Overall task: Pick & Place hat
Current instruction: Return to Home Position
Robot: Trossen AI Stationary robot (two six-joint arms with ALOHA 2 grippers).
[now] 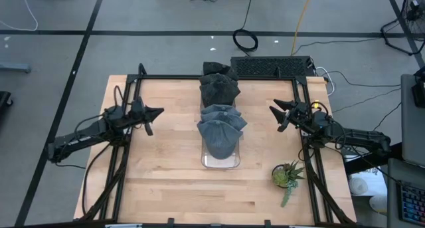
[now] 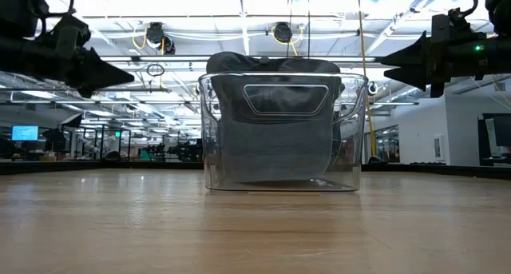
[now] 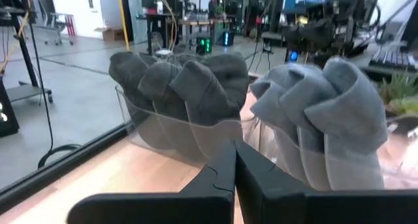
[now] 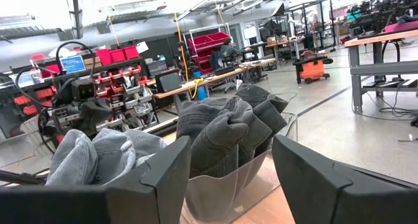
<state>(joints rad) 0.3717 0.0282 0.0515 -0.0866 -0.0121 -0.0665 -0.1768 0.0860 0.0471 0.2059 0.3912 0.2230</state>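
- Two arms are hanging above the tabletop [image 1: 166, 181], one on either side of the bins, both pointing inward at them.
- Pinched together and holding nothing, the left end effector [image 1: 161, 112] is hovering off the bins' left side; the right end effector [image 1: 275, 115] is half open, also empty.
- Stacked in the bottom transparent bin [image 1: 220, 163], the blue caps [image 1: 221, 129] are sitting between the two end effectors, touching neither.
- That bin's long axis is running from far edge to near edge, crosswise to the line both arms are pointing along. The right arm is looking marginally nearer, but it's close.
- Those caps are looking soft, a faded grey-blue, folded and nested, bulging above the rim.
- Just behind, darker grey caps [image 1: 219, 87] are filling a second bin [image 3: 163, 131].
- With no cap lying loose, I'm judging the placing finished; the coming move is only asking the left end effector to open near where it is, the right arm staying still.
- Near the right arm, a potted plant [image 1: 288, 175] is sitting, worth steering around.
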